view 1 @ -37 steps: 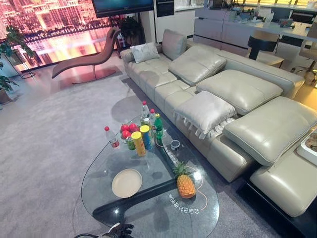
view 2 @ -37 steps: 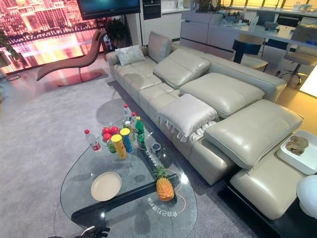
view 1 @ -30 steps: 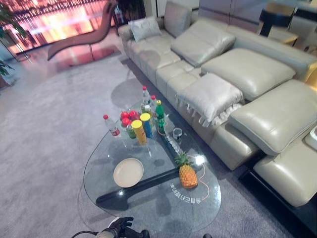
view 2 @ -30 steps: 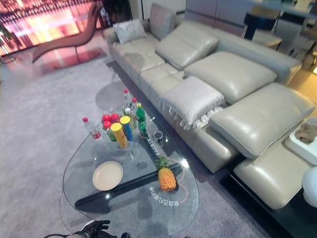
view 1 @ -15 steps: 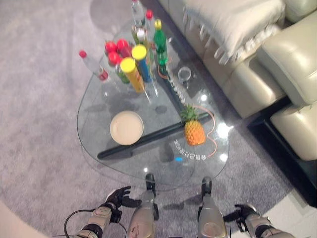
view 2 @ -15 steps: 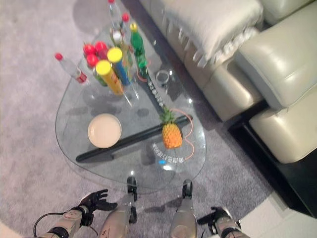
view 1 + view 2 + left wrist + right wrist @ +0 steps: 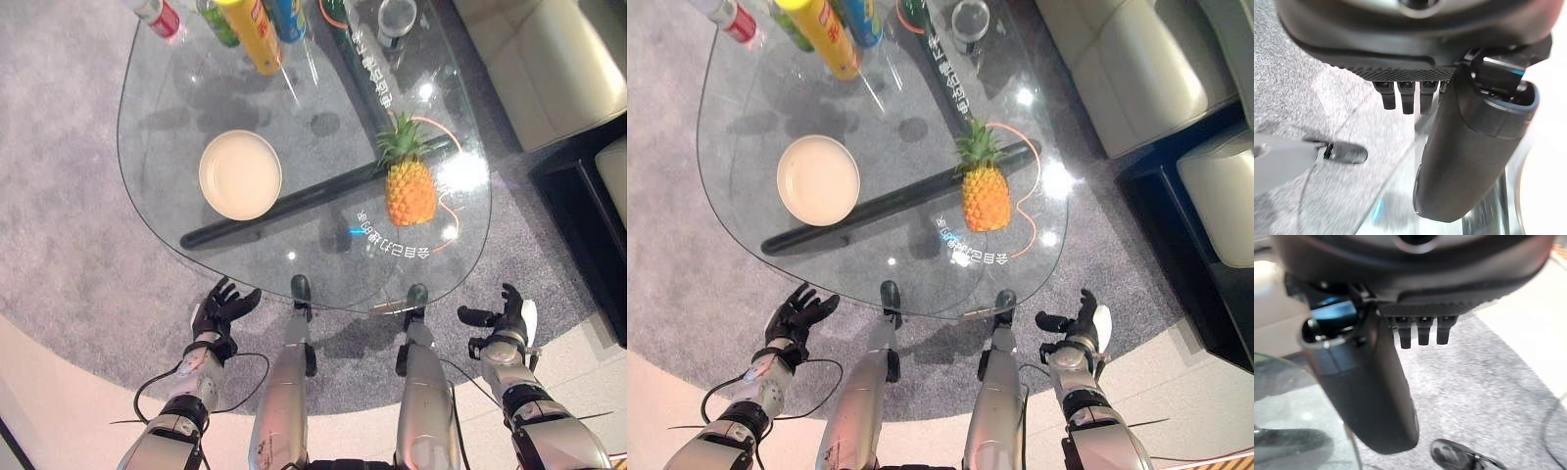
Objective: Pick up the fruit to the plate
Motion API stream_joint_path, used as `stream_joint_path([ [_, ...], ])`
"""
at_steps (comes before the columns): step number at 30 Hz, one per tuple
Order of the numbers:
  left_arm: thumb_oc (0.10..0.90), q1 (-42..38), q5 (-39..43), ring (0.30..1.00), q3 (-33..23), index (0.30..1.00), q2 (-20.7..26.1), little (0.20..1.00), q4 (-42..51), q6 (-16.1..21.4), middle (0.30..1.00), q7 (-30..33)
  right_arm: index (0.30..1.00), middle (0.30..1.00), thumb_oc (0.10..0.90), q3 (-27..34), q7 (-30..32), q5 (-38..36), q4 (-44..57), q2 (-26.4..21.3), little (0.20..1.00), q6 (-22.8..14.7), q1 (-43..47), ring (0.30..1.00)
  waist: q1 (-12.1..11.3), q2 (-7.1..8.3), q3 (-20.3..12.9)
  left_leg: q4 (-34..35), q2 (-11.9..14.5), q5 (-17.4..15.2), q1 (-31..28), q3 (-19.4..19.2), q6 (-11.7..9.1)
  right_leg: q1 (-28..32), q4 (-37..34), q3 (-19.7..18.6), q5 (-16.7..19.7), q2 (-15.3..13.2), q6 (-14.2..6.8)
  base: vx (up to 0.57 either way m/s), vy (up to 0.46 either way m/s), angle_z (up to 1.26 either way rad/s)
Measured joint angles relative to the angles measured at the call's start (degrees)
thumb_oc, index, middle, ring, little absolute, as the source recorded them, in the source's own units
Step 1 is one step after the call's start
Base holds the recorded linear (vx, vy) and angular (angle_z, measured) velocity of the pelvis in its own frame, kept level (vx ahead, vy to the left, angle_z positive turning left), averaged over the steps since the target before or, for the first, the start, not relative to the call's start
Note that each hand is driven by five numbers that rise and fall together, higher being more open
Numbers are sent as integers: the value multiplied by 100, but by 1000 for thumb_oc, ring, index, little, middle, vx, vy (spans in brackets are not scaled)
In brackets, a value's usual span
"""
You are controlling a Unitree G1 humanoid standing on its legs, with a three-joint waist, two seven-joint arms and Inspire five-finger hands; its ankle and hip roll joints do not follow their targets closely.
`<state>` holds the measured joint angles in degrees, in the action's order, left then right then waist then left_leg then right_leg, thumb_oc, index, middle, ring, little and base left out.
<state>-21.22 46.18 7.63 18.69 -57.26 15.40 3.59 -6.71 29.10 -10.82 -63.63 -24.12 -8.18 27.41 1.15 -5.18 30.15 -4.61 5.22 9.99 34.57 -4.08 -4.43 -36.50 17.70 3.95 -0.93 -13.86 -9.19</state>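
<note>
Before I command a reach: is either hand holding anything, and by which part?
Nothing is held. Left hand and right hand are both open, off the glass table; the pineapple sits untouched on it.

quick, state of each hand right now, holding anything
Left hand: open, fingers spread, holding nothing.
Right hand: open, fingers straight, holding nothing.

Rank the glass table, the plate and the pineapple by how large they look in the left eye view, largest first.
1. glass table, by far the largest.
2. plate, a wider patch than the fruit.
3. pineapple, narrower, though with its leaves about as long as the plate.
</note>
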Motion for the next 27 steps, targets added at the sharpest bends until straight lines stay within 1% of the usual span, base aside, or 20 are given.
stream_joint_path([
  [3, 800, -84, 60, 900, -20, 900, -6, 900, -29, -2, 900, 249, 900, 900, 800, -9, 2, 0, -12, 5, 900, -10, 139, 900, -42, 66, 37, -375, 16, -84, 353, 13, -19, -463, 530, -137, -169, 9, 66, -9, -7, -3],
  [5, 800, -101, 139, 900, -30, 900, -5, 900, -25, -2, 900, 367, 900, 900, 800, -9, 2, 0, -19, 1, 900, -66, 158, 900, -42, 75, 35, -598, 45, -174, 559, 38, -22, -665, 733, -154, -255, 23, 131, -8, -4, -2],
  [7, 800, -177, 143, 900, -34, 900, -2, 900, -26, -9, 900, 493, 900, 900, 800, -24, 1, 0, -18, -10, 900, -116, 183, 900, -46, 84, 36, -763, 90, -211, 793, 95, -66, -894, 896, -162, -300, 70, 152, 0, 0, 0],
  [10, 800, -307, 143, 900, -25, 900, -4, 900, -64, -100, 900, 597, 900, 900, 800, -26, 1, 0, -82, -14, 900, -123, 270, 900, -49, 98, 43, -882, 132, -213, 1023, 153, -72, -1120, 994, -171, -281, 124, 189, -8, 9, -3],
  [14, 800, -355, 143, 900, -26, 900, -6, 900, -86, -110, 900, 621, 900, 900, 800, -36, -2, -2, -93, -32, 900, -142, 300, 900, -52, 107, 48, -953, 166, -213, 1192, 162, -72, -1296, 1037, -203, -259, 171, 220, -5, 2, -5],
  [19, 800, -363, 143, 900, -25, 900, -6, 900, -113, -111, 900, 620, 900, 900, 800, -46, -1, -54, -107, -42, 900, -247, 341, 900, -51, 108, 48, -952, 169, -197, 1276, 161, -51, -1377, 1046, -208, -246, 175, 247, 0, 0, 0],
  [22, 800, -363, 142, 900, -25, 900, -4, 900, -113, -115, 900, 607, 900, 900, 800, -57, -1, -57, -102, -46, 900, -248, 345, 900, -81, 108, 48, -950, 168, -198, 1275, 162, -51, -1380, 1059, -206, -250, 174, 243, 0, 0, 0],
  [24, 800, -363, 142, 900, -24, 900, 6, 900, -125, -117, 900, 578, 900, 900, 800, -56, 1, -136, -130, -70, 900, -243, 405, 900, -92, 108, 48, -950, 167, -199, 1275, 165, -53, -1380, 1067, -201, -251, 172, 238, 0, 0, 0],
  [27, 800, -363, 139, 900, -19, 900, 9, 900, -124, -120, 900, 553, 900, 900, 800, 23, 115, -613, -125, -165, 900, -293, 499, 900, -95, 110, 48, -955, 165, -199, 1260, 170, -53, -1364, 1104, -198, -250, 168, 238, 0, 0, 0],
])
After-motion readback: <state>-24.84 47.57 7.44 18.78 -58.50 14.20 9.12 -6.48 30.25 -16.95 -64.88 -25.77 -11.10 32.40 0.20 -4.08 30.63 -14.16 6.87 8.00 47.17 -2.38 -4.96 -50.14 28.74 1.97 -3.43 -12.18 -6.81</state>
